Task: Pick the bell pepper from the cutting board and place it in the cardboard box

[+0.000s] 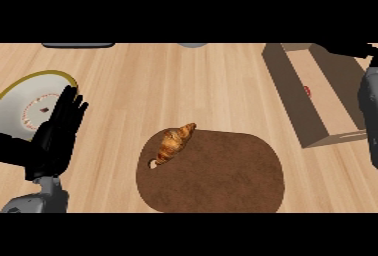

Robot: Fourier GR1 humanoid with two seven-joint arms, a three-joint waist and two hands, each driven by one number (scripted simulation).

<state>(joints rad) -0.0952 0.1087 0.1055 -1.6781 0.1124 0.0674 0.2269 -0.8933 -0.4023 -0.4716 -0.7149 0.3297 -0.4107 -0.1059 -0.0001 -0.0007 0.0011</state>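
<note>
the wooden counter fills the whole view, pale planks running front to back. on it, toward the near edge and a little right of centre, lies the dark brown cutting board, rounded at its corners. up at the far right sits the cardboard box, long and open-topped, set at a slant, with something small and red showing inside against its floor; it may be the bell pepper, though too little of it shows to be sure, and no pepper lies on the board. at the far left there is a white plate with a yellow rim, partly behind the left hand. a grey forearm comes down the right edge beside the box, and i cannot tell what the right hand is doing since it shows only as a dark shape at the top right corner. the left hand is held up at the left side, fingers straight and spread a little, holding nothing, resting over the plate's near edge. a croissant lies on the board's far left corner, tilted, its tip poking past the edge. two dark and grey shapes sit cut off at the far edge of the counter
</note>
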